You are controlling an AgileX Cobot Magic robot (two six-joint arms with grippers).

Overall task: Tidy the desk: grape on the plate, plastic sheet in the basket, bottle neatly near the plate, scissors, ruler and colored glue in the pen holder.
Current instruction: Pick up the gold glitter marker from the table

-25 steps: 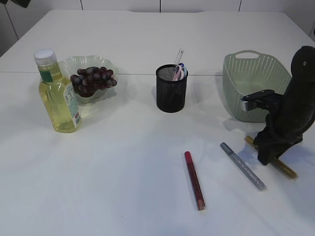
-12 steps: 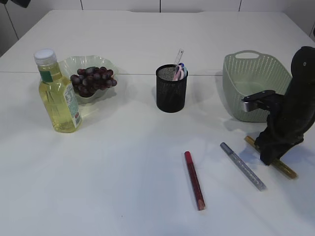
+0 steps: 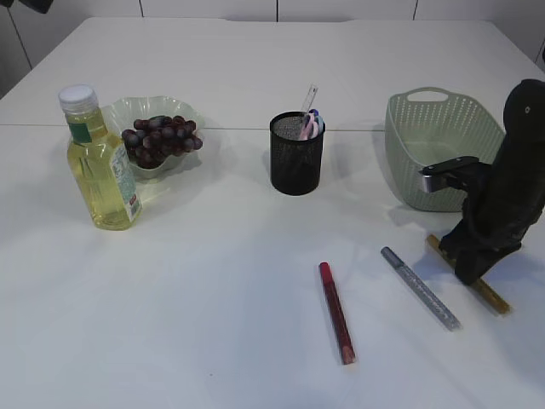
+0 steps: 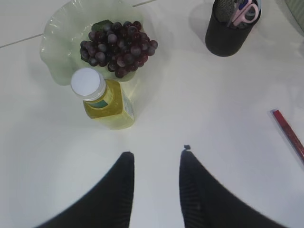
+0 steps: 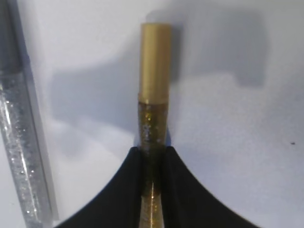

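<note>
My right gripper (image 5: 152, 151) is shut on the gold glitter glue (image 5: 154, 61), which lies flat on the table at the right (image 3: 496, 300), its cap pointing away from the jaws. The silver glue (image 3: 419, 287) lies just to its left, and the red glue (image 3: 335, 312) further left. The black mesh pen holder (image 3: 296, 158) holds the scissors (image 3: 308, 125) and the clear ruler (image 3: 309, 95). The grape bunch (image 3: 162, 136) rests in the plate (image 3: 128, 111), with the bottle (image 3: 100, 166) upright beside it. My left gripper (image 4: 156, 153) hangs open and empty above the table near the bottle. No plastic sheet is in view.
The pale green basket (image 3: 443, 145) stands just behind my right arm. The table's right edge is close to that arm.
The right jaws have closed from wide apart onto the gold glue, which has shifted slightly on the table. The left gripper has not moved.
</note>
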